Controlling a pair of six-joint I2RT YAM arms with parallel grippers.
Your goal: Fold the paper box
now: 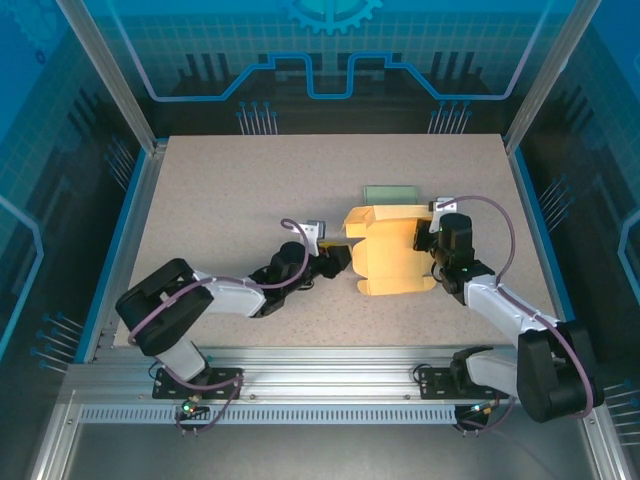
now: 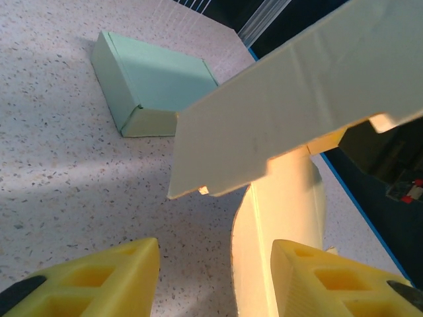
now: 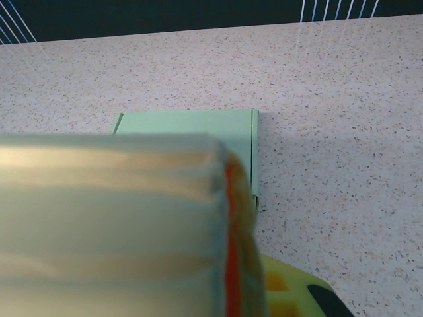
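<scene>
Your paper box (image 1: pixel 390 250) sits mid-table (image 1: pixel 220 200), only partly folded: walls stand up, but a flap (image 2: pixel 297 105) hangs loose over the left side and nothing looks tucked or locked, so most of the folding is left, by my reading. Your left gripper (image 1: pixel 340 257) stands half open astride a wall at the box's left edge, not clamped. Your right gripper (image 1: pixel 432 243) is closed and seems to pinch the right wall. A finished green box (image 1: pixel 390 193) lies just behind, crowding that side.

Paper box (image 2: pixel 291 119) stands between the left hand's (image 2: pixel 215 281) parted fingers (image 2: pixel 109 277), green box (image 2: pixel 155 82) beyond.
</scene>
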